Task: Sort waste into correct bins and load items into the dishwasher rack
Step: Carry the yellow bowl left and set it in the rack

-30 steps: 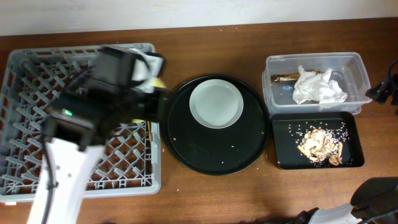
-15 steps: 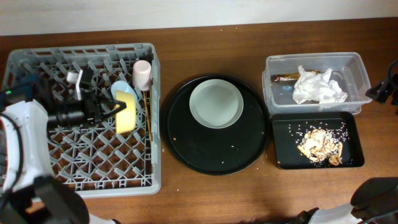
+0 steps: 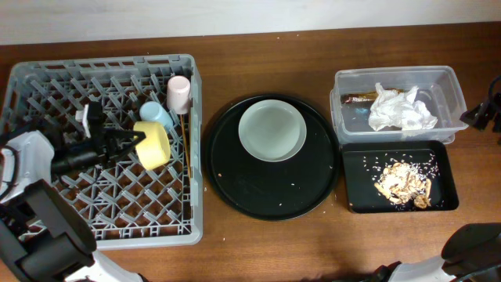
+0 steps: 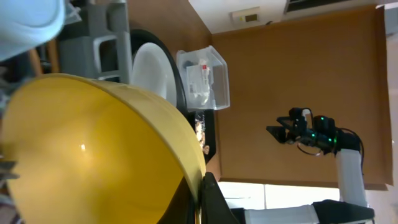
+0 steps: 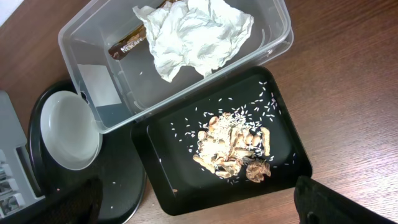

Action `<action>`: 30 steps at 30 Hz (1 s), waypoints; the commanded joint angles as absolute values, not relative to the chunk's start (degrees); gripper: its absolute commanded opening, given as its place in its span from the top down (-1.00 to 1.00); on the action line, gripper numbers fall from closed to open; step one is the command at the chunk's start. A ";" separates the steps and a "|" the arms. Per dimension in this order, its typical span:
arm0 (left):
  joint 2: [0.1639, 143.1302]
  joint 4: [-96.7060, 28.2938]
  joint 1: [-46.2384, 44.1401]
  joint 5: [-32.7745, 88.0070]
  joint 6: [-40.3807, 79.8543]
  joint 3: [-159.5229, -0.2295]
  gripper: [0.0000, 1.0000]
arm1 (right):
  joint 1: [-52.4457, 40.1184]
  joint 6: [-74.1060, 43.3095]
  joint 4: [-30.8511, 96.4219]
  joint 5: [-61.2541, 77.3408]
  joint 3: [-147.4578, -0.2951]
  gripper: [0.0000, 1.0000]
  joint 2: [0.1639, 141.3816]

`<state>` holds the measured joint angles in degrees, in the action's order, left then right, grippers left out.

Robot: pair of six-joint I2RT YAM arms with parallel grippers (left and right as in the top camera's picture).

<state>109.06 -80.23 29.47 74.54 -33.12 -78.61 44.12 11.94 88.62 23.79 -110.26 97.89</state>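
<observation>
Left gripper: clamped on the rim of the yellow bowl, low over the dishwasher rack. A second ago its arm hid the rack's middle; it now reaches in from the left.
Right gripper: fingers spread wide, holding nothing, at the table's right edge, unmoved.
Round black tray: centre of the table, carrying the plate, unchanged.
Clear tub: holds the napkin and the brown wrapper.
Black tray: holds the food scraps.
Bowl: in the rack's right part, tipped on its side. Half a second ago it stood edge-on.
Cups: blue cup just behind the bowl, pink cup near the rack's right wall.
Chopsticks: along that wall.
</observation>
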 commanded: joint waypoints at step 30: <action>85.17 -63.86 6.44 18.96 0.84 -81.62 -0.82 | 44.31 11.49 88.66 23.49 -111.44 -0.97 97.86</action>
<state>85.08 -64.25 13.50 35.40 -4.93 -81.23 44.12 11.90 88.62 23.79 -110.26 97.86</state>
